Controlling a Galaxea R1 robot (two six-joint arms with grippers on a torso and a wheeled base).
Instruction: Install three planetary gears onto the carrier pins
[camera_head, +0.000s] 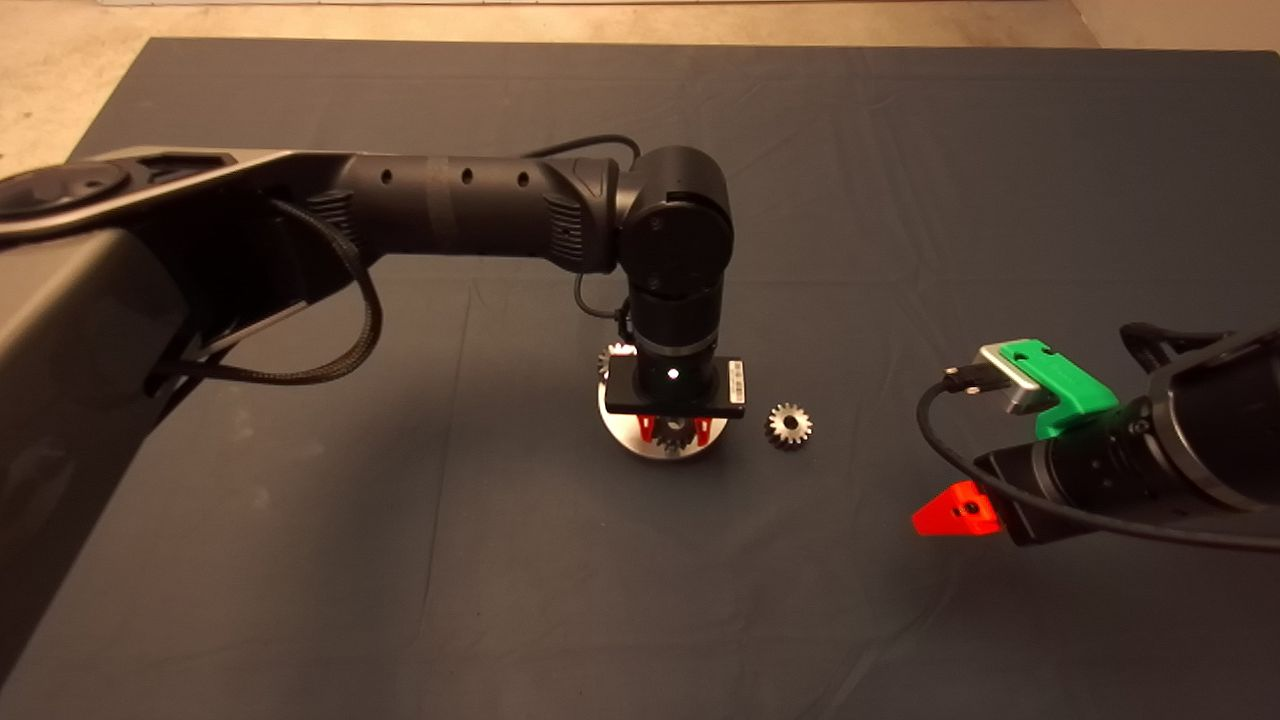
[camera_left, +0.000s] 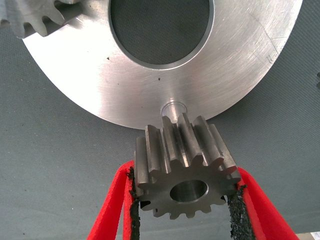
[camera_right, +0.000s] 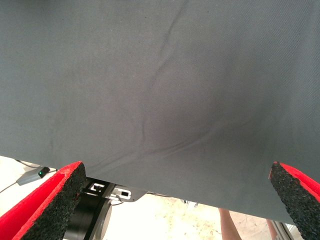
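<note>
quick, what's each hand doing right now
Left hand: closed on a planetary gear, just above the silver disc.
Right hand: open, empty, over the mat.

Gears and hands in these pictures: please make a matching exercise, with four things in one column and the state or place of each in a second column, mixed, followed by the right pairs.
Things:
1. gear by the pin
2. loose gear
3. right hand
4. silver disc

States:
A. open above bare mat
B. flat on the mat, with a large centre hole
C. lying on the mat beside the disc
D. gripped between the left hand's red fingers

Pairs: 1-D, 2-C, 3-A, 4-B
</note>
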